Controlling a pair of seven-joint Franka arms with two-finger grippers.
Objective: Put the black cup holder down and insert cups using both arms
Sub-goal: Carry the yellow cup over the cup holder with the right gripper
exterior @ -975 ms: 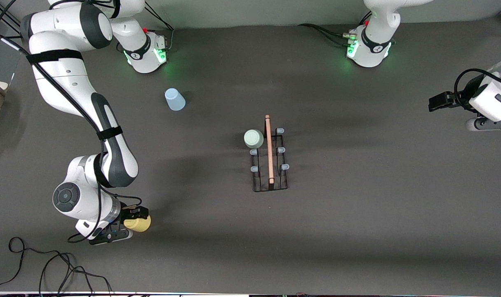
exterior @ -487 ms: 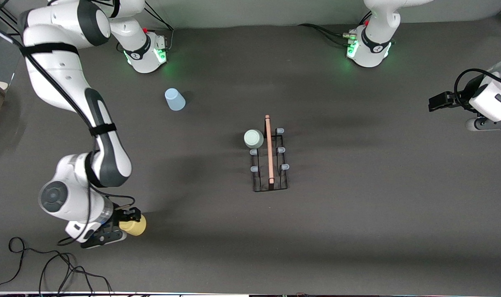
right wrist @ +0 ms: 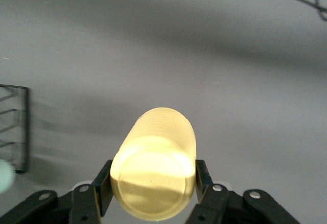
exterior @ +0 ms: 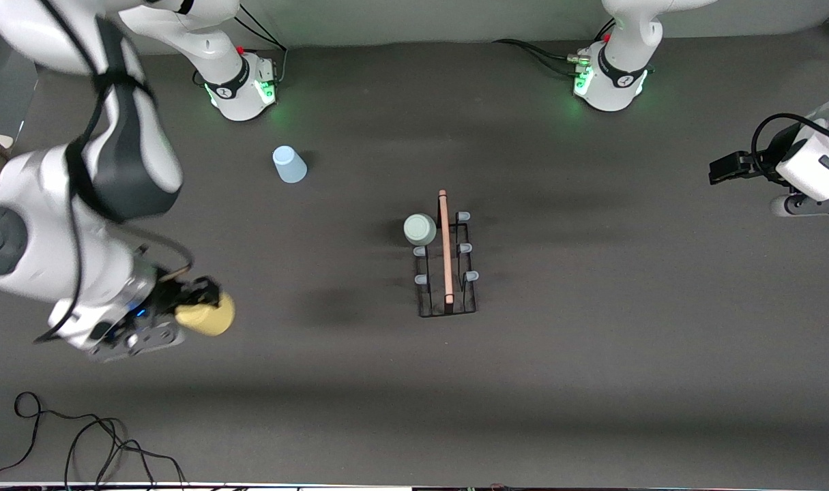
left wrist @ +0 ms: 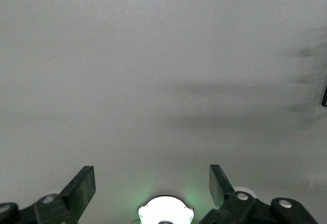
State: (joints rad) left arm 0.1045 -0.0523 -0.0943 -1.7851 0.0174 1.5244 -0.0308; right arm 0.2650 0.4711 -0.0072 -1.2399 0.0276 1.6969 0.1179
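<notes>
Yellow cup (exterior: 206, 318) gripped sideways by right pincer (exterior: 194, 308)
Holder (exterior: 446, 262) is found mid-table; left pincer (left wrist: 152, 185) is held released, waiting.

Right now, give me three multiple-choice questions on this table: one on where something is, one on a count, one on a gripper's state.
1. Where is the green cup?
A. On a peg of the holder
B. In the left gripper
C. Lying beside the blue cup

2. How many holder pegs show with no cup on them?
A. Two
B. Five
C. Six

3. What is the right gripper doing?
A. Open over the holder
B. Shut on the yellow cup, up off the table
C. Shut on nothing

Answers:
1 A: the green cup sits on the holder's peg farthest from the front camera, on the right arm's side.
2 B: five pale tips are bare.
3 B: the right wrist view shows its fingers clamping the yellow cup.
</notes>
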